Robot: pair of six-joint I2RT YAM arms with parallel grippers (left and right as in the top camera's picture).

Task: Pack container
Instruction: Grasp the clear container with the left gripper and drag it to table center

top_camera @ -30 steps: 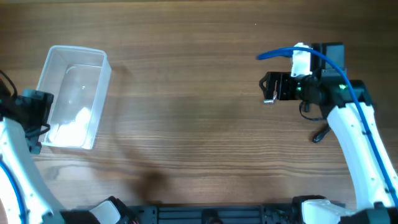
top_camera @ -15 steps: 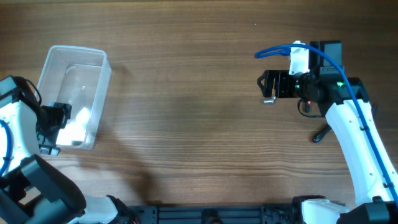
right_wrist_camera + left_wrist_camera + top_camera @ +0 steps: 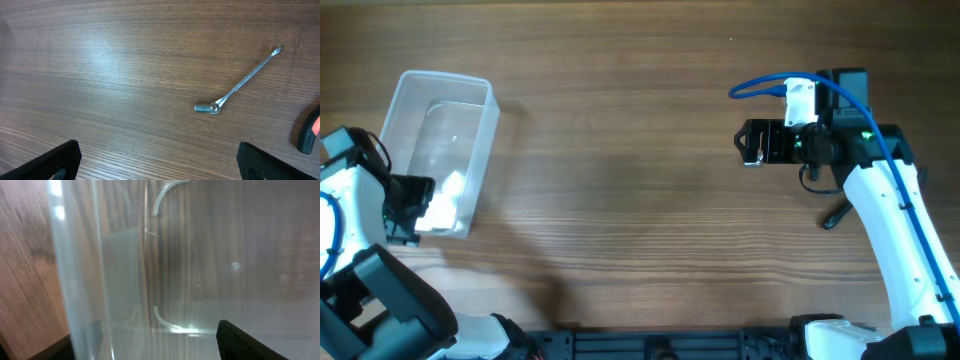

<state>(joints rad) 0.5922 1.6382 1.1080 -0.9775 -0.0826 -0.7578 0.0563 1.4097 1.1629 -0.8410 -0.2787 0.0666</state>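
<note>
The container (image 3: pixel 442 135) lies upper left on the surface (image 3: pixel 620 200), its long axis running top to bottom and leaning slightly right. The left gripper (image 3: pixel 405 207) sits at its lower end; I cannot tell its grip. The right gripper (image 3: pixel 752 143) gapes wide, empty.

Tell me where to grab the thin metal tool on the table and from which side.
Take the metal tool by the middle of its straight shaft, coming straight down from above, jaws across the shaft. It lies flat on the table, with bare wood on both sides.
</note>
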